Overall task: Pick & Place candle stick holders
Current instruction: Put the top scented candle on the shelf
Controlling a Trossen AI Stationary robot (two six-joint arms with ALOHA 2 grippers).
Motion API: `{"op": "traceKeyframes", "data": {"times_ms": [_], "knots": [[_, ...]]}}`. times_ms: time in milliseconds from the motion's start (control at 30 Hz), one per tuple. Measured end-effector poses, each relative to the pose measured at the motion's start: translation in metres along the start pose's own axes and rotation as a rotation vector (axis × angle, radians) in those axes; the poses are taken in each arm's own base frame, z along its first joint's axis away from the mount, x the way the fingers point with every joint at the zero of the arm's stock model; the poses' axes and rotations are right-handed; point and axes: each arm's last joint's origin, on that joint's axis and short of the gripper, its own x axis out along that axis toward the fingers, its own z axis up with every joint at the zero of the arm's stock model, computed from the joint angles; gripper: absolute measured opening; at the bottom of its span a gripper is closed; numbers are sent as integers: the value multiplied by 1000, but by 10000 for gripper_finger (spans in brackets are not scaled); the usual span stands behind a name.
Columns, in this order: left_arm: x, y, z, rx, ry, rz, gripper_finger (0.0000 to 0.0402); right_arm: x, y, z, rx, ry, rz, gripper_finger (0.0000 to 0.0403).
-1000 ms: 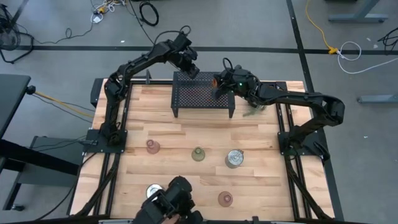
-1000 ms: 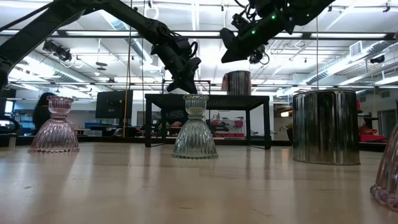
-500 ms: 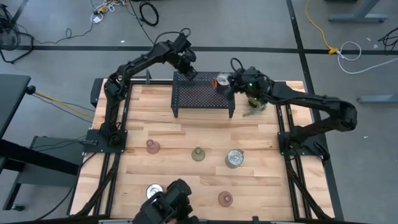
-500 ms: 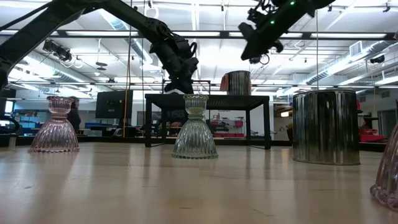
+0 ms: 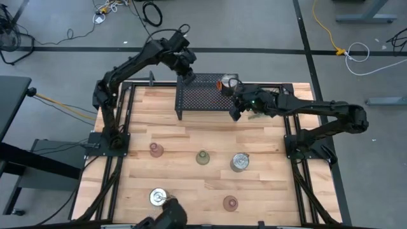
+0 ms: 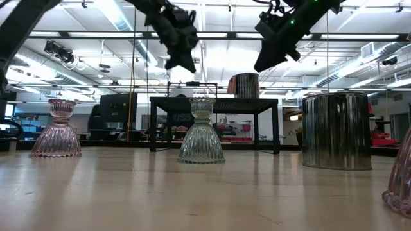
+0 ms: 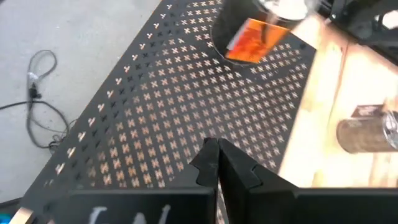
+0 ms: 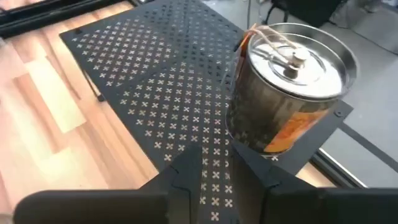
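The silver holder with the orange part [image 5: 227,83] stands upright on the far right corner of the black mesh rack [image 5: 203,95]; it also shows in the right wrist view [image 8: 289,87] and the left wrist view [image 7: 261,31]. My right gripper [image 8: 221,177] is open and empty above the rack's right end [image 5: 235,109], on the holder's near side. My left gripper [image 7: 214,165] is shut and empty, high above the rack's far left corner [image 5: 184,65]. On the table stand a pinkish glass holder [image 5: 156,149], an olive one [image 5: 202,157], a silver one [image 5: 240,162], another silver one [image 5: 157,196] and another pinkish one [image 5: 230,203].
The rack stands on legs at the table's far middle [image 6: 215,102]. The spiky green plant [image 5: 259,114] sits right of the rack, partly under my right arm. A dark thing [image 5: 168,217] shows at the near edge. Bare wood lies between the rack and the holders.
My right gripper has drawn back from the silver holder with the orange part, first toward the table's right, then toward the near edge; the holder stays upright on the rack. My left gripper has gone up and a little toward the table's left.
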Motion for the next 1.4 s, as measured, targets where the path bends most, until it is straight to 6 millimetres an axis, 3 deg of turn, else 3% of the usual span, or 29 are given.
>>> {"op": "traceKeyframes", "data": {"times_ms": [433,733,933,1200,1400], "knots": [[-68,-57,-25,105,55,37,16,6,-13,-11,40,31,-134,82],[-128,-88,-52,181,-6,63,16,9,-24,-13,41,68,-162,82],[-142,-92,-101,194,-88,63,16,10,-23,-12,44,73,-118,82],[-123,-82,-196,164,-206,77,16,10,-22,-11,43,59,-115,82],[-114,-78,-243,133,-318,50,16,17,-21,-13,39,22,-112,82]]}}
